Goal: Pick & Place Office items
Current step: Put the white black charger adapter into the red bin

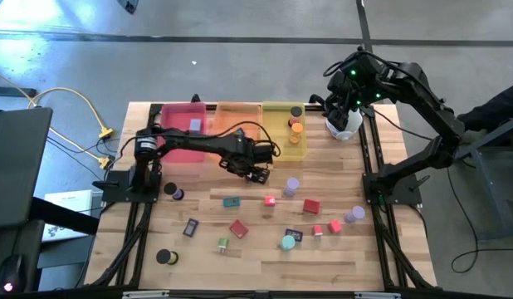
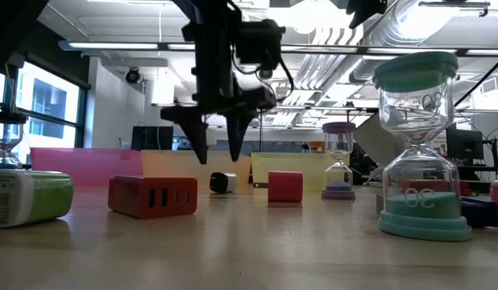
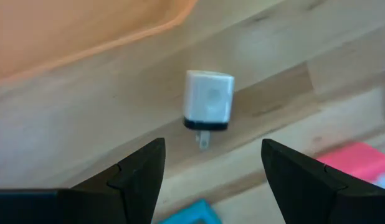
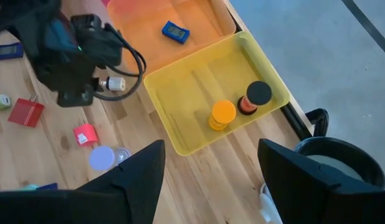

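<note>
Above the table's middle, we see the left gripper [image 1: 258,174] hovering, fingers spread and empty.
Below it lies a white charger [image 3: 208,106] beside the orange tray [image 1: 240,124]; the right gripper [image 4: 208,171] waits spread above the yellow tray [image 4: 180,93], which holds 2 cylinders [image 4: 223,114].

Three trays [image 1: 227,112] sit side by side at the back of the desk [image 1: 265,257]. Two small round pieces [image 4: 239,107] lie in the right tray. Many small pieces [image 1: 269,216] lie spread in front of the trays. A small plug block [image 3: 208,102] lies just before the middle tray.
</note>
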Tool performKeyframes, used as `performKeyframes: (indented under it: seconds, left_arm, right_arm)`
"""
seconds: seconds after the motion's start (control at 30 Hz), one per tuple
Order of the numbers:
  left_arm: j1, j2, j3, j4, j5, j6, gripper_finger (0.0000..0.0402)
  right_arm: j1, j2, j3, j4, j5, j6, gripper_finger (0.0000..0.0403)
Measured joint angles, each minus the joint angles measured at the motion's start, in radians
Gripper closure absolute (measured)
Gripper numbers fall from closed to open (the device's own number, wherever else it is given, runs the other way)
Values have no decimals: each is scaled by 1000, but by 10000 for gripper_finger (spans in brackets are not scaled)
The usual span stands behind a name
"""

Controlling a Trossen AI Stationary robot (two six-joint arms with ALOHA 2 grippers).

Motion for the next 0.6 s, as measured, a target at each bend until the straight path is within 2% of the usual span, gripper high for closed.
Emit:
performKeyframes:
  seconds: [0.2,0.4,0.6]
  left_arm:
    - [0,41,0,36,-4,11,145]
    - [1,43,-1,86,-77,21,145]
    - [15,51,-1,89,-80,40,145]
  right_arm:
    - [0,0,0,-3,0,2,156]
    - [0,0,0,-4,0,1,156]
    - [0,0,0,-4,0,-12,156]
